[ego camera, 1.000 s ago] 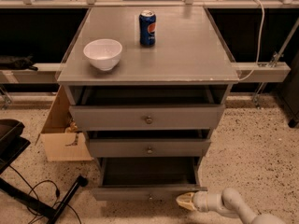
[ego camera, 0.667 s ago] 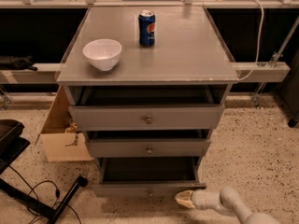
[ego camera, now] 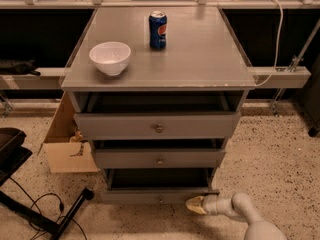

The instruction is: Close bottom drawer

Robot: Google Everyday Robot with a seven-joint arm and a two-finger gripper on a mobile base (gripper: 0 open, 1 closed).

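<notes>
The gripper [ego camera: 196,204] is sitting low at the right end of the bottom drawer [ego camera: 145,196] front, and whether it is touching the panel is not showing. Its arm [ego camera: 250,221] is running off the bottom edge. The drawer's inside is lying in deep shadow that is hiding whatever it holds, and its knob [ego camera: 160,200] is showing as a mere speck. The cabinet [ego camera: 200,49] is covering the right part of the cardboard box [ego camera: 67,154]. The left edge is cutting off the black stand [ego camera: 30,211]. The lettering on the can [ego camera: 158,30] is blurring beyond reading.
</notes>
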